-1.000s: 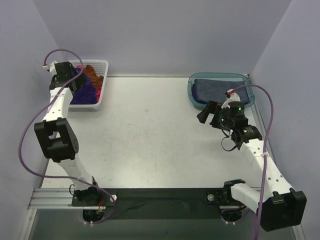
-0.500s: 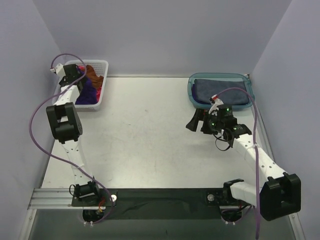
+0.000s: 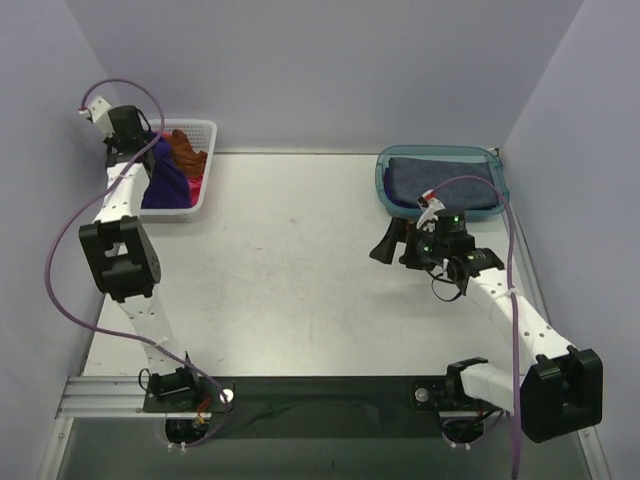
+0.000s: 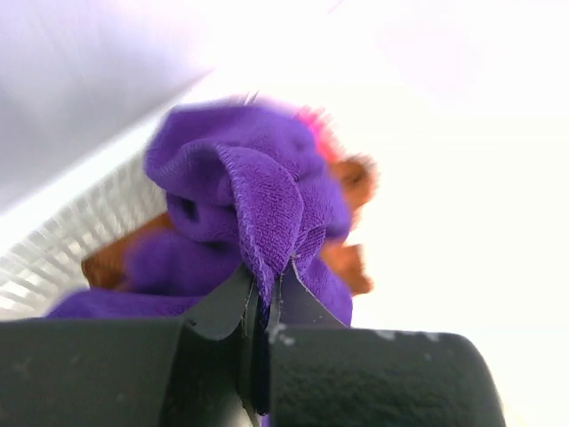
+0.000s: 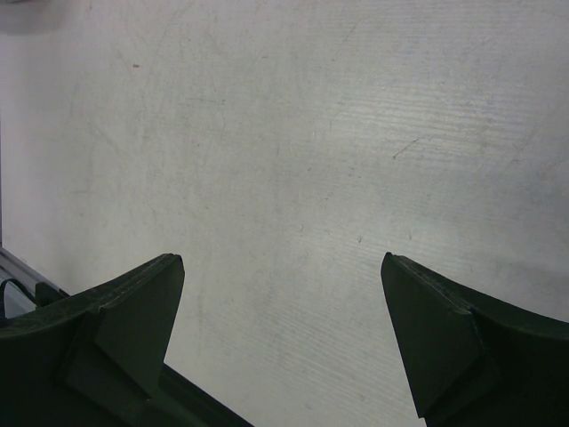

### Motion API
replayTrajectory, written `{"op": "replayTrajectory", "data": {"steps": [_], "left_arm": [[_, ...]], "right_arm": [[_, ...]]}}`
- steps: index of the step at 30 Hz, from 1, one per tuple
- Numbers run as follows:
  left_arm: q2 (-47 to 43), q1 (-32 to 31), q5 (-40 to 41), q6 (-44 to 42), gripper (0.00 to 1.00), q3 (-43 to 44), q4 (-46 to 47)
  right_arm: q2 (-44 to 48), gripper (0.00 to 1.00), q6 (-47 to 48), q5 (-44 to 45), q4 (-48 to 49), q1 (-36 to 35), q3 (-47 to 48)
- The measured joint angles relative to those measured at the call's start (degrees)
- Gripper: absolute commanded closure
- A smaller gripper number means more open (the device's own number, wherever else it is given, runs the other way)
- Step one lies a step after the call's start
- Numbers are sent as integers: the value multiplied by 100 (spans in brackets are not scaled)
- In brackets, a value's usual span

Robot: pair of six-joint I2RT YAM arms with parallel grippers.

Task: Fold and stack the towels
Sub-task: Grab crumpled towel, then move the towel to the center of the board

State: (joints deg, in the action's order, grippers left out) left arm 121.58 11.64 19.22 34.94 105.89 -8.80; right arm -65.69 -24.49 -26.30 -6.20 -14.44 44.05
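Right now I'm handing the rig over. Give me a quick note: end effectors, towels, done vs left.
Grip: the left end effector is shut on a fold of the purple towel, over the white basket at far left. The right end effector is open and empty, above the table.
Towels: the rust-brown towel and pink towel lie bunched in the basket; the blue-grey towel lies flat in the teal tub.
Done: apparently that one. Left: fold and stack three.

The deep purple soft cloth towel (image 4: 258, 205) between the black left fingers (image 4: 222, 307) is plain, with a finely ribbed pile. Beyond those fingers are a rust-brown cloth towel (image 4: 111, 258), a pink cloth scrap (image 4: 316, 124) and a white lattice plastic basket (image 4: 53, 267). Below the black right fingers (image 5: 116, 320), the off-white surface (image 5: 293, 133) is faintly scratched.
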Motion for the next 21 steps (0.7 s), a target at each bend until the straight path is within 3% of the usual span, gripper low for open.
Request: {"op": "replayTrajectory", "data": {"steps": [8, 15, 18, 21], "left_arm": [[-1440, -372, 136, -407, 100, 769, -90], [-1978, -1309, -317, -691, 100, 1541, -367], [-2221, -1917, -483, -837, 100, 1519, -623], [-2789, -2575, -688, -861, 100, 793, -688]], "right_arm": [[732, 1, -120, -42, -326, -28, 9], [1416, 1, -125, -7, -584, -28, 9], [1639, 1, -122, 4, -691, -28, 9], [1882, 1, -103, 28, -852, -28, 9]]}}
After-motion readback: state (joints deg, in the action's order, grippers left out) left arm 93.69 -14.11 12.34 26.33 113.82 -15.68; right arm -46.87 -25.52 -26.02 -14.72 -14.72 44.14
